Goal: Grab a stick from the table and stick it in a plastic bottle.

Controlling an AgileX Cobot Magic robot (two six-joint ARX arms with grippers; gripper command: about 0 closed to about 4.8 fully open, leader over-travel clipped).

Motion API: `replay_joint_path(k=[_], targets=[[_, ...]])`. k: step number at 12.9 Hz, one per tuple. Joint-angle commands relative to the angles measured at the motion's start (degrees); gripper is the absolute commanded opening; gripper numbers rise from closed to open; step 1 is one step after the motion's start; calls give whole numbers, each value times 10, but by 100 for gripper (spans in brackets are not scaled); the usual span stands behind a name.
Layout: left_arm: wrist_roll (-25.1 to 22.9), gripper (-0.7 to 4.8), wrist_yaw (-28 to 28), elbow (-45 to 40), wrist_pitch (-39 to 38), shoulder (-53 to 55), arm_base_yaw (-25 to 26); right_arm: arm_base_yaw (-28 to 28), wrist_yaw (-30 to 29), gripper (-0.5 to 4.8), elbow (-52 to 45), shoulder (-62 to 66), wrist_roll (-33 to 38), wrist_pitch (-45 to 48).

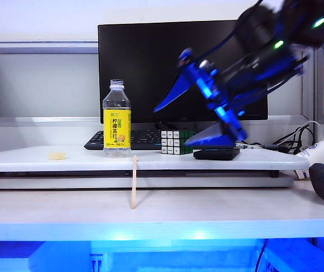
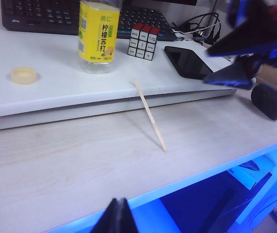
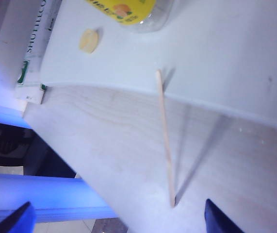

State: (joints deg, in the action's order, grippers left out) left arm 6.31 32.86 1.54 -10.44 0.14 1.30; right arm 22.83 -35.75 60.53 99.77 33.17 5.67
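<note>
Stick (image 1: 133, 182): untouched, leaning on the shelf edge below the bottle (image 1: 117, 118).
Right gripper (image 1: 201, 110): spread wide, empty, above the table (image 1: 218, 212).
Left gripper (image 2: 117, 218): pressed together, off the near edge.
Left: grasp, insertion.

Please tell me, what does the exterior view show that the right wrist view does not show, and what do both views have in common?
Only the exterior view shows the monitor, the keyboard, the puzzle cube, the paper cup and the whole open right end effector high above the shelf.

Only the right wrist view shows a printed box beyond the shelf's end.

Both show the stick leaning on the shelf edge of the table, the plastic bottle and a small yellowish cap.
</note>
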Motion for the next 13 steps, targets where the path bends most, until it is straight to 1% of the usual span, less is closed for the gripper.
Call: replay_joint_path(k=[1,3,5,6,7,9,10,11,12,13], targets=[[1,-5,9,0,-6,0,0,25,7,469,39,53,-1,5],[1,-5,8,0,-6,0,0,43,15,469,62,81,-1,6],[2,-5,9,0,-6,0,0,67,43,469,88,119,-1,5],[2,-4,9,0,-6,0,0,69,47,469,94,130,-1,6],[2,-4,10,0,-6,0,0,71,60,468,122,166,-1,5],[2,-5,10,0,-6,0,0,75,63,461,160,203,1,-1],[2,-5,10,0,-6,0,0,76,76,461,175,215,1,-8],[2,-4,10,0,-6,0,0,76,85,380,182,228,1,-7],[2,-4,10,0,-6,0,0,77,89,355,182,229,1,-7],[2,-4,10,0,-6,0,0,77,93,247,182,232,1,-7]])
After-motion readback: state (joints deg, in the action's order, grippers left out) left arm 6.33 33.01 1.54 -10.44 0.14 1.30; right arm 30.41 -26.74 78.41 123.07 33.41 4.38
